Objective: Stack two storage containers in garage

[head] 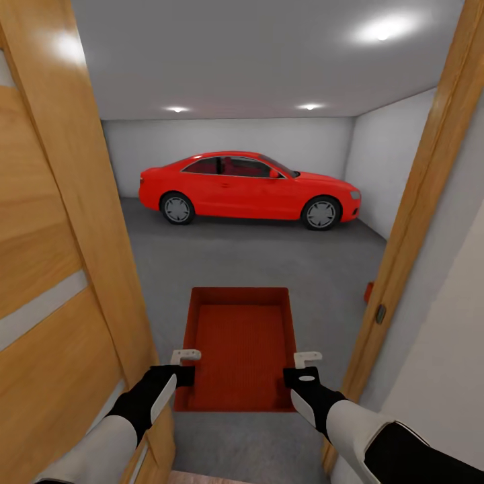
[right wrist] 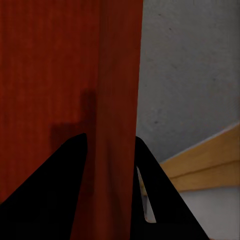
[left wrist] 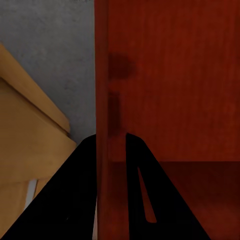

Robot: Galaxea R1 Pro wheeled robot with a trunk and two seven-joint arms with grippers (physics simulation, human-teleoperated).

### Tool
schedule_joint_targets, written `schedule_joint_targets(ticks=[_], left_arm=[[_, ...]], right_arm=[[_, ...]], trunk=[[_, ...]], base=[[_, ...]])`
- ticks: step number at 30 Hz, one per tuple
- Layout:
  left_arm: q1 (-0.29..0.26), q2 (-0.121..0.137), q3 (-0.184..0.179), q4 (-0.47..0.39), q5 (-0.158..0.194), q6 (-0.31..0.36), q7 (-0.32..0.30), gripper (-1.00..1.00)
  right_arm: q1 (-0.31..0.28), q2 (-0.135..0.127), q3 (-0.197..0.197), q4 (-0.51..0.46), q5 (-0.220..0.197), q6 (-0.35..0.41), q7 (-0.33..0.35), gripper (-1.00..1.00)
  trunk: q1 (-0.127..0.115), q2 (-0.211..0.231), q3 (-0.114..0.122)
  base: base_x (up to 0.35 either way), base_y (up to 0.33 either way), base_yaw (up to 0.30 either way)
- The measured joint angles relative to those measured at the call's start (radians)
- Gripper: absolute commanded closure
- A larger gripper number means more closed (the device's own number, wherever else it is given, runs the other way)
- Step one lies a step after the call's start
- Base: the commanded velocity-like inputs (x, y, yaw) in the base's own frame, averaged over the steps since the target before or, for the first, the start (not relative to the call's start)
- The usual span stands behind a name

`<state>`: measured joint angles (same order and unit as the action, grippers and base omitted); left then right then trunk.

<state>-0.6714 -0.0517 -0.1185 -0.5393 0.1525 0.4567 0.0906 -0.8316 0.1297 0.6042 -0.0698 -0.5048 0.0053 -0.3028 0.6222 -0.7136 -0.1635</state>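
Storage container [head: 242,346] held level in doorway, above grey garage floor [head: 269,262]. Left gripper [head: 183,365] clamped on left wall, right gripper [head: 304,368] on right wall, fingers straddling rims. Wooden door [head: 47,282] open at left, red car [head: 249,189] far.

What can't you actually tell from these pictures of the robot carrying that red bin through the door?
- Head view: a small red thing beyond the right door frame is mostly hidden; unidentifiable.
- Head view: the car blocks the garage floor behind it.
- Wrist views: the container wall hides each gripper's pad contact.
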Motion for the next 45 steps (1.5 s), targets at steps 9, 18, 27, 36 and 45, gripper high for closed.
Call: schedule_joint_targets(ticks=[9, 18, 27, 36, 45], left_arm=[[0.000, 0.002, -0.002, 0.000, 0.003, 0.003, 0.000, 1.00], [0.000, 0.002, -0.001, 0.000, 0.001, 0.001, -0.001, 1.00], [0.000, 0.001, 0.000, -0.001, 0.000, 0.001, -0.001, 1.00], [0.000, 0.002, -0.002, 0.000, 0.003, 0.002, 0.000, 1.00], [0.000, 0.002, -0.002, -0.002, 0.002, 0.003, 0.000, 1.00]], right_arm=[[0.000, 0.001, -0.001, 0.001, 0.000, 0.001, -0.001, 1.00], [0.000, 0.001, 0.000, 0.000, 0.000, 0.001, -0.001, 1.00], [0.000, 0.001, 0.000, 0.000, 0.000, 0.001, -0.001, 1.00], [0.000, 0.001, 0.000, 0.001, -0.001, 0.001, -0.001, 1.00], [0.000, 0.001, 0.000, 0.001, -0.001, 0.001, -0.001, 1.00]], trunk=[[0.000, 0.000, 0.000], [0.000, 0.000, 0.000], [0.000, 0.000, 0.000], [0.000, 0.000, 0.000], [0.000, 0.000, 0.000]], base=[[0.001, 0.000, -0.108], [0.042, 0.038, -0.014], [0.163, 0.159, 0.000], [0.017, 0.013, -0.116], [0.001, 0.000, -0.039]])
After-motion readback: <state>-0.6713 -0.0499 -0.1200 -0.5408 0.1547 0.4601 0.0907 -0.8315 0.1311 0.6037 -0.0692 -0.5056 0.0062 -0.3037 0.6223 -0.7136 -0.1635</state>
